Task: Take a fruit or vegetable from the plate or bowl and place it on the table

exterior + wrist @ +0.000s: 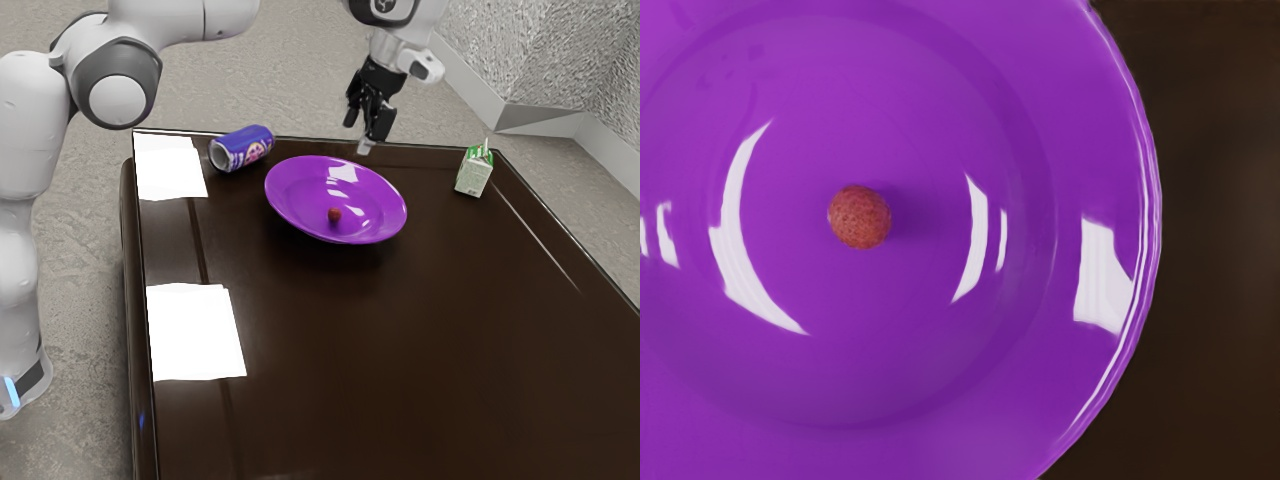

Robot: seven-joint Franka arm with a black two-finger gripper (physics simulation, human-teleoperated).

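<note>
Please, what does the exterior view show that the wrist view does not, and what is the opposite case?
Exterior view: the arm, the gripper, a blue-purple can on its side, a green and white carton, and the floor.

Wrist view: the fine speckled skin of the small reddish fruit, from close.

Both: that fruit inside the purple dish, plus part of the dark brown table.

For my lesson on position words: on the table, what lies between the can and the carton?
The purple plate, holding a small reddish fruit, lies between the can and the carton, as the exterior view shows.
</note>
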